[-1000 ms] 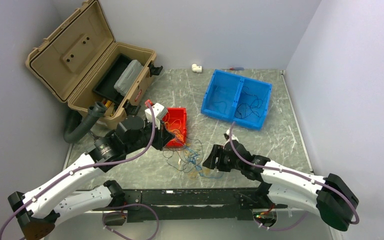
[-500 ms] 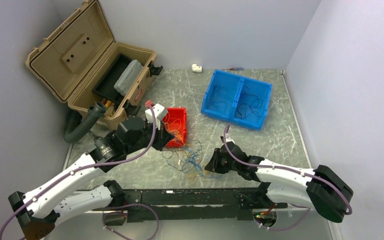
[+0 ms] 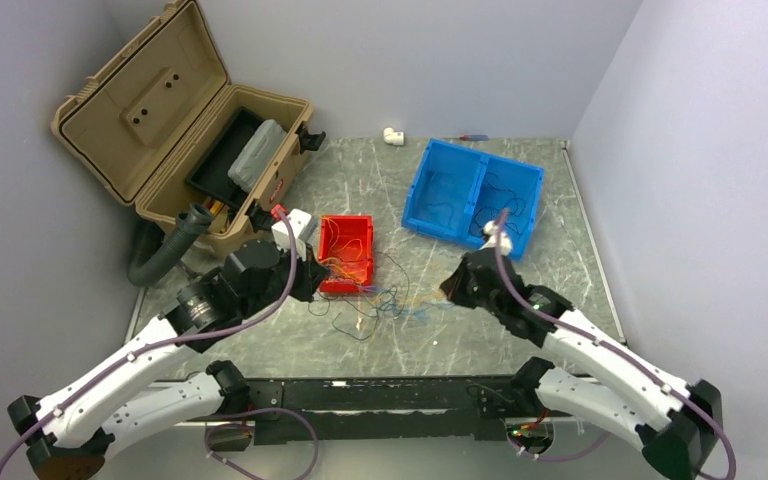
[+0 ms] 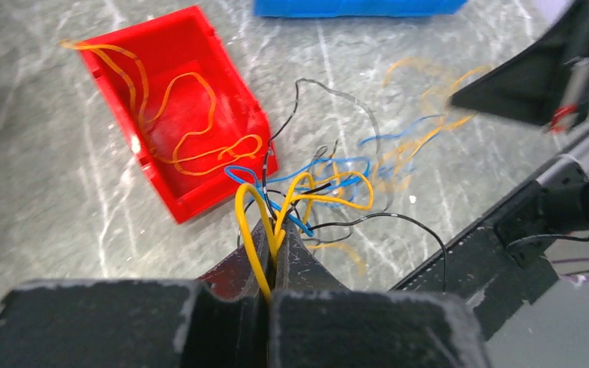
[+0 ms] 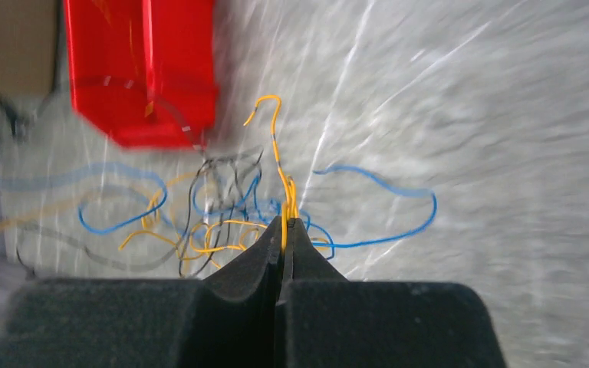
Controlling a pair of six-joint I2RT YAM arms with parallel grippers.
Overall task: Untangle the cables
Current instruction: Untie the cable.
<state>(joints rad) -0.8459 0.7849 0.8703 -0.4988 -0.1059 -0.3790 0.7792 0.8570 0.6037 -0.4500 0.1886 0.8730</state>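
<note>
- Cables (image 3: 378,305): a loose knot of yellow-orange, blue and black strands held up above the table (image 3: 560,270), just in front of the red bin (image 3: 324,250) and between the two grippers.
- Left gripper (image 4: 274,239): jaws pressed together, clamped on a yellow loop (image 4: 247,222) at the knot's left end. The loop comes straight out of the tips.
- Right gripper (image 5: 284,224): jaws also together, pinching a thin yellow-orange strand (image 5: 276,146) at the knot's right edge. Its free end curls away beyond the tips.
- Key relation: in the top view the tangle's long axis runs left-right, along the line joining the grippers, with one gripper at each end.
- Most of the knot sits nearer the left gripper. Only a few thin strands stretch across to the right one.
- Judgement: the next move probably pulls the two ends apart along that axis. The right arm has bare table on its outer side, while the left has the red bin and the tan case (image 3: 160,110) close by.
- Risk, judged: blue and black loops cross the pinched strands, so a straight pull may tighten the knot rather than free one wire.
- Red bin already holds orange strands. Dark strands lie in the blue bin (image 3: 480,155), well apart from the knot.
</note>
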